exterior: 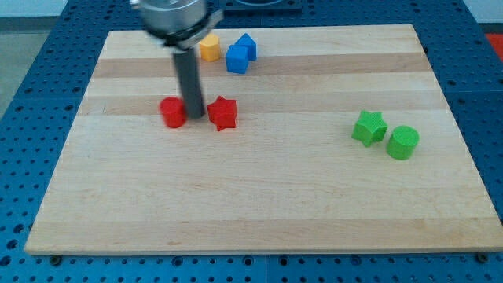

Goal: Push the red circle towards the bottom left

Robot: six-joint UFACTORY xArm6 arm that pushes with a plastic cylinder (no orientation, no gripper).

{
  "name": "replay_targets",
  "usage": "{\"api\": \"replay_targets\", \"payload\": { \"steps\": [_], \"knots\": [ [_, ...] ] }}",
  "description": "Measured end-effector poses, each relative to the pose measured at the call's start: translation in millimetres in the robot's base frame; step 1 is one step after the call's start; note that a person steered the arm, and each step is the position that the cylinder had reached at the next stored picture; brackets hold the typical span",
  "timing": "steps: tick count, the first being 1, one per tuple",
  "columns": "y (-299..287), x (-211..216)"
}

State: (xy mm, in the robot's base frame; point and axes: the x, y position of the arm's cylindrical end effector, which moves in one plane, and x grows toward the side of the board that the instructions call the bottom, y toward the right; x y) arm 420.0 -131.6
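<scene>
- A wooden board (259,204) lies on a blue perforated surface (31,47).
- The dark rod's tip (195,118) rests between a red circle (173,112) on its left and a red star (223,113) on its right, close to both.
- At the view's top: a yellow block (209,47), then two blue blocks (237,59) (247,45).
- At the view's right: a green star (368,127) beside a green circle (403,142).

Red circle (173,112), squat cylinder standing flat on the board's upper left area
</scene>
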Motion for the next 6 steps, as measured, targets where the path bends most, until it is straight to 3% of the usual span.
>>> {"api": "replay_targets", "payload": {
  "steps": [1, 3, 4, 5, 6],
  "knots": [
    [-55, 48],
    [-1, -22],
    [-46, -43],
    [-77, -23],
    [-61, 24]
  ]
}}
